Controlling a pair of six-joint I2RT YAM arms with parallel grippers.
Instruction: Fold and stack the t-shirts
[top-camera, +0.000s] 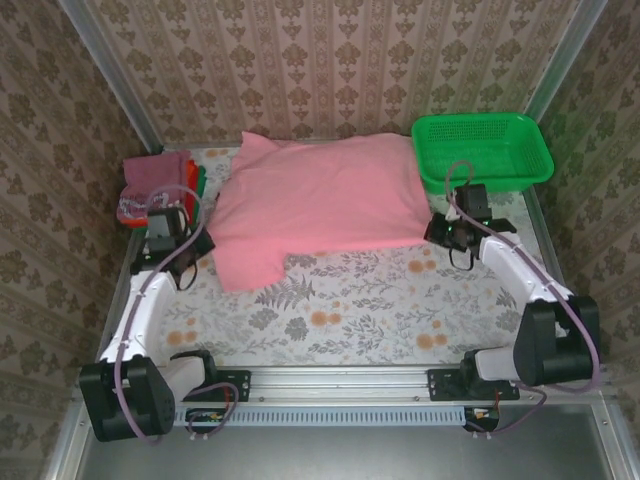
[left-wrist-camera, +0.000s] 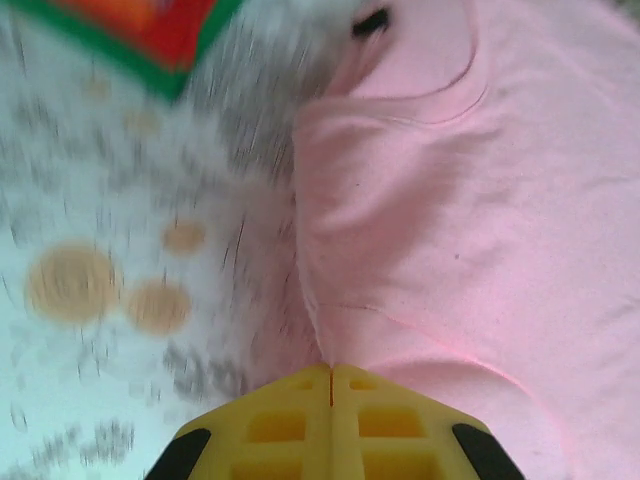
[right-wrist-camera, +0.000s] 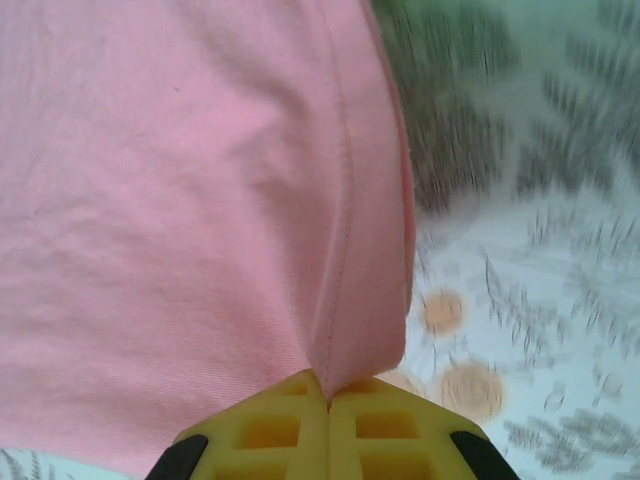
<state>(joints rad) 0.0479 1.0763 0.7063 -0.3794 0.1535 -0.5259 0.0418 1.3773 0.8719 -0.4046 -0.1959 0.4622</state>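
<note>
1. Pink tee (top-camera: 320, 200) lies spread on the back half of the surface (top-camera: 400, 300). Long axis runs L-R, and one flap hangs toward the near side at its left end.
2. Left gripper (top-camera: 192, 240): jaws closed, pinching the tee's left edge. On the wrist cam a cloth fold runs straight into the jaw seam (left-wrist-camera: 331, 375).
3. Right gripper (top-camera: 447, 232): jaws closed on the tee's right edge. On the wrist cam the hem tents up into the seam (right-wrist-camera: 328, 385).
4. Key relation: the tee sits between the two grippers, inboard of each, i.e. right of the left jaws and left of the right jaws. Neither arm is nearer, since each has its own edge.
5. My read: mid-spread with both edges held. Next move prob needs both arms carrying in sync, same dir, or the cloth skews.
6. Folded stack (top-camera: 155, 185) (maroon, red-orange, green) is back-left, just beside the left gripper. Green basket (top-camera: 520, 165) is back-right, hard by the tee's far right corner.
</note>
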